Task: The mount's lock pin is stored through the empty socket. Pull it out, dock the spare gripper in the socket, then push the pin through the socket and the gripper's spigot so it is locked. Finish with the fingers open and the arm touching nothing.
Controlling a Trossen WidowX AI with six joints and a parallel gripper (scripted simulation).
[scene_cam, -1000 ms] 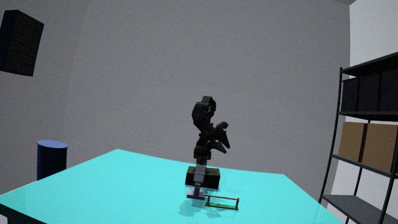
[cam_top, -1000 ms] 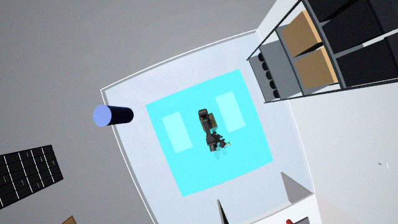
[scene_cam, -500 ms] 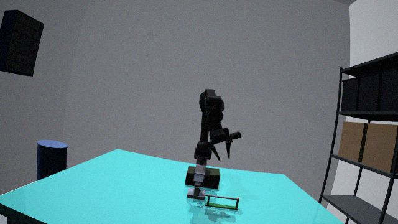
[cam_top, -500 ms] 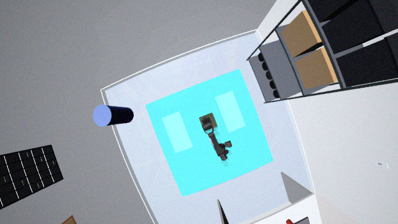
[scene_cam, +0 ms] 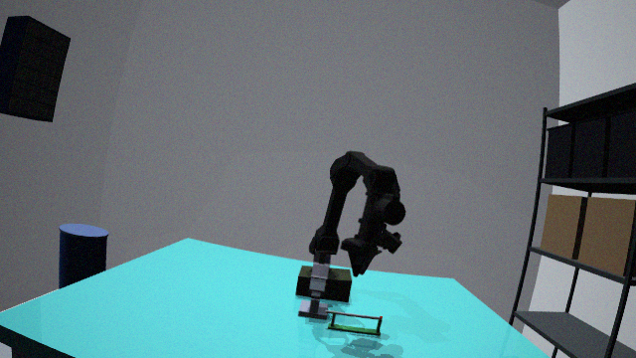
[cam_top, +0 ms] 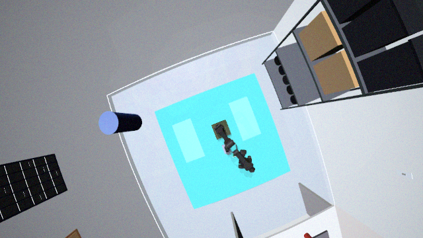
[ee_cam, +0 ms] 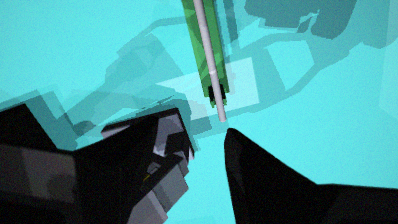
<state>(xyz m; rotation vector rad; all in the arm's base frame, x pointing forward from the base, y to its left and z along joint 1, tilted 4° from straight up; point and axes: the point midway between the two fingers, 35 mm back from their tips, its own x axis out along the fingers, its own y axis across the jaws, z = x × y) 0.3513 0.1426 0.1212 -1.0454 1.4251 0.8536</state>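
The lock pin (scene_cam: 355,315) (ee_cam: 215,82), a thin pale rod with a red end, lies across the two posts of a low green rack (scene_cam: 355,329) (ee_cam: 219,50). Its plain end points toward the mount (scene_cam: 312,309) (ee_cam: 172,186), a grey base with a narrow upright stack of grey blocks. It partly shows behind the left finger in the wrist view. I cannot tell the spare gripper from the mount's upper parts, and the socket hole is hidden. My gripper (ee_cam: 192,130) points down above the rack, partly open and empty, its fingertips short of the pin's plain end in the wrist view.
The olive-black arm pedestal (cam_top: 215,131) (scene_cam: 335,289) stands behind the mount. The cyan table top (cam_top: 185,178) (scene_cam: 174,298) carries both. The arm bends high over the mount and rack. A blue drum (cam_top: 108,123) (scene_cam: 83,259) and shelves (scene_cam: 552,318) stand off the table.
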